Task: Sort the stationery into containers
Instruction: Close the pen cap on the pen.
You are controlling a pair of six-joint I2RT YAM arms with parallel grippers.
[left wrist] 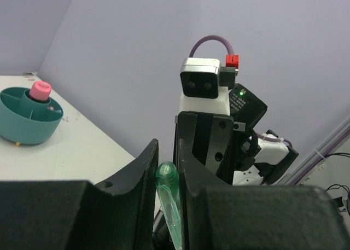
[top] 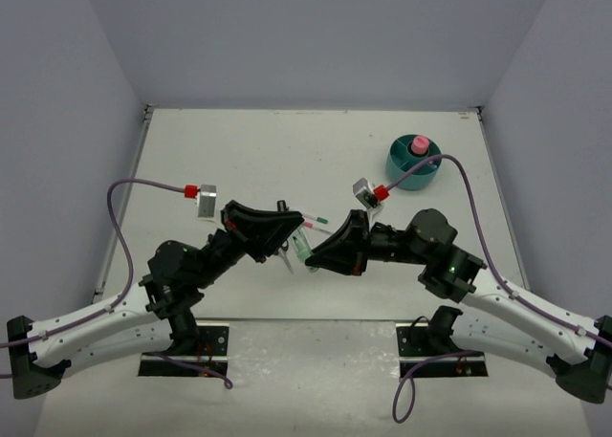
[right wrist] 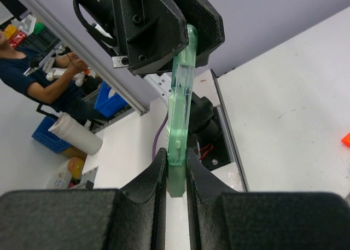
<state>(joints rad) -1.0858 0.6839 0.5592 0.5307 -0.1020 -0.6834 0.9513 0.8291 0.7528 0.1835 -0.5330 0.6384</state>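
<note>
Left claw (left wrist: 166, 165) clamping one end of green highlighter (right wrist: 181, 97), right claw (right wrist: 175, 158) clamping other end; we are seeing it hanging between both above counter (top: 239, 150), well apart from teal organizer (top: 402, 172).

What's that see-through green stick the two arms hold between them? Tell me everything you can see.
It is a translucent green plastic highlighter, slim and straight, with a rounded end and a wider, stepped body. It is held in mid-air: the left pincer clamps the rounded end, the right pincer the wider end. Nothing else touches it.
</note>
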